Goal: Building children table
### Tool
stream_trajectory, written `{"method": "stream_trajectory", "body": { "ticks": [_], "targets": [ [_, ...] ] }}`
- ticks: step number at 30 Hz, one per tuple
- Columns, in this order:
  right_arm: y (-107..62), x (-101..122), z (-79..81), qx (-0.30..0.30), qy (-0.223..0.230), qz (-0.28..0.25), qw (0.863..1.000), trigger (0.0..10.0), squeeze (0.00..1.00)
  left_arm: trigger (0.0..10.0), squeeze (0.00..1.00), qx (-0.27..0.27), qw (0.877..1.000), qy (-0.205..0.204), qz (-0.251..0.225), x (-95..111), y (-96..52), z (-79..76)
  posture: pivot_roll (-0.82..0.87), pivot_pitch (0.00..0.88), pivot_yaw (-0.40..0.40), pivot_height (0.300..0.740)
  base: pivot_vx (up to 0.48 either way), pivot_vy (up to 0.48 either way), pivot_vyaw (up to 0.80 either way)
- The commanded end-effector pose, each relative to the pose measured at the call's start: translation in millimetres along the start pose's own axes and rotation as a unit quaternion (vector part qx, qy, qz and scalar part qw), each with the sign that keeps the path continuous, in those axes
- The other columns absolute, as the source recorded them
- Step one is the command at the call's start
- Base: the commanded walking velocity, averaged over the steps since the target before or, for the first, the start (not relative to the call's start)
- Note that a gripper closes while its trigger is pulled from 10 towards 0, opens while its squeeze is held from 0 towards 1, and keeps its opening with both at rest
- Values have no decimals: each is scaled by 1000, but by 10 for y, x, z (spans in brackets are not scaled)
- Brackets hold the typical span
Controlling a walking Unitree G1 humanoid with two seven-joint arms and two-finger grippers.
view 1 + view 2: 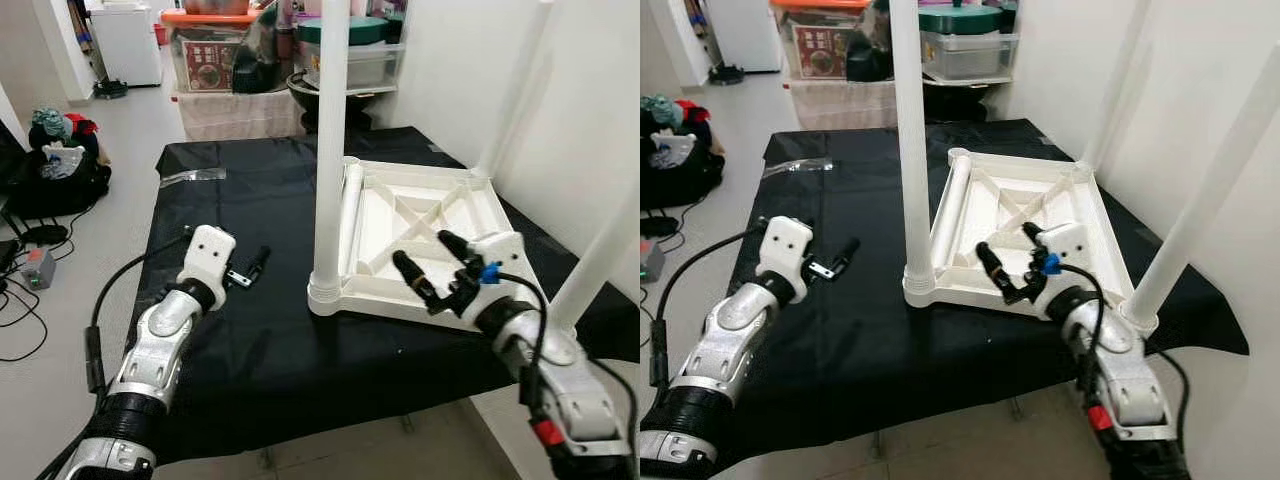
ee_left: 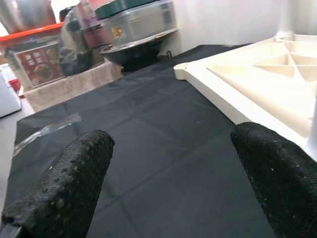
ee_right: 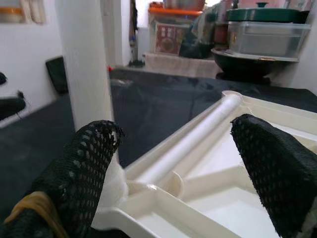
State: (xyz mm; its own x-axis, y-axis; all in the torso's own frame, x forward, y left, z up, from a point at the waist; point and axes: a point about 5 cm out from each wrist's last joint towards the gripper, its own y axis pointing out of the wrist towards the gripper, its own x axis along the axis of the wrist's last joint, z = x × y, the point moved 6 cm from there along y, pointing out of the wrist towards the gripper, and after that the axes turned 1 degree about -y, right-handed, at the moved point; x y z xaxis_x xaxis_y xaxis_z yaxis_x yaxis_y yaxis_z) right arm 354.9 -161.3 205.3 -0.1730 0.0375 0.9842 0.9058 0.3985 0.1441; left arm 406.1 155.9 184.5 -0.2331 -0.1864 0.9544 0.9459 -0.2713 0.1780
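**Tabletop upside down on counter, three legs up, one loose**

White tabletop (image 1: 480,215) lies upside down on the black-covered counter (image 1: 260,340), toward the right side. Ribbed underside faces up, with a diagonal cross brace in the middle.

Legs: one leg (image 1: 331,150) stands upright in the near-left corner socket. A second leg (image 1: 515,90) rises at the far-right corner, a third (image 1: 600,250) at the near-right corner. A fourth leg (image 1: 952,210) lies flat inside the tabletop along its left edge, not mounted.

Right gripper (image 1: 432,265): over the near part of the tabletop, fingers spread wide, holding nothing. In the right wrist view the loose leg and the upright leg's base sit between and beyond the two fingers (image 3: 84,168).

Left gripper (image 1: 250,270): above bare counter, left of the upright leg and apart from it. Fingers (image 2: 69,183) wide apart, empty; left wrist view shows black cloth between them and the tabletop's edge off to one side.

Clear plastic strip (image 1: 192,175) lies on the far-left counter. Storage bins (image 1: 215,45) stand beyond the far edge; a pile of bags (image 1: 55,150) sits on the floor to the left.
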Motion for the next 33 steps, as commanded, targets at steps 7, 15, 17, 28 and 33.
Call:
{"method": "stream_trajectory", "body": {
  "ticks": [7,15,17,28,33],
  "targets": [
    [14,89,241,42,54,-18,997,10000,0,10000,0,21,1000,-16,-14,68,-5,109,47,0,-51,740,0,0,0],
    [6,51,328,67,47,-5,997,10000,0,10000,0,27,999,-20,-20,98,-4,159,47,0,-51,740,98,0,0],
    [28,72,310,64,43,-8,997,10000,0,10000,0,26,999,-20,-21,102,-3,155,49,0,-54,740,262,0,0],
    [113,158,250,45,21,-17,999,10000,0,10000,0,25,999,-21,-23,115,-9,144,54,0,-57,740,275,0,291],
    [91,138,267,51,30,-14,998,10000,0,10000,0,24,999,-21,-22,113,-4,138,52,0,-56,740,270,0,480]
  ]
}}
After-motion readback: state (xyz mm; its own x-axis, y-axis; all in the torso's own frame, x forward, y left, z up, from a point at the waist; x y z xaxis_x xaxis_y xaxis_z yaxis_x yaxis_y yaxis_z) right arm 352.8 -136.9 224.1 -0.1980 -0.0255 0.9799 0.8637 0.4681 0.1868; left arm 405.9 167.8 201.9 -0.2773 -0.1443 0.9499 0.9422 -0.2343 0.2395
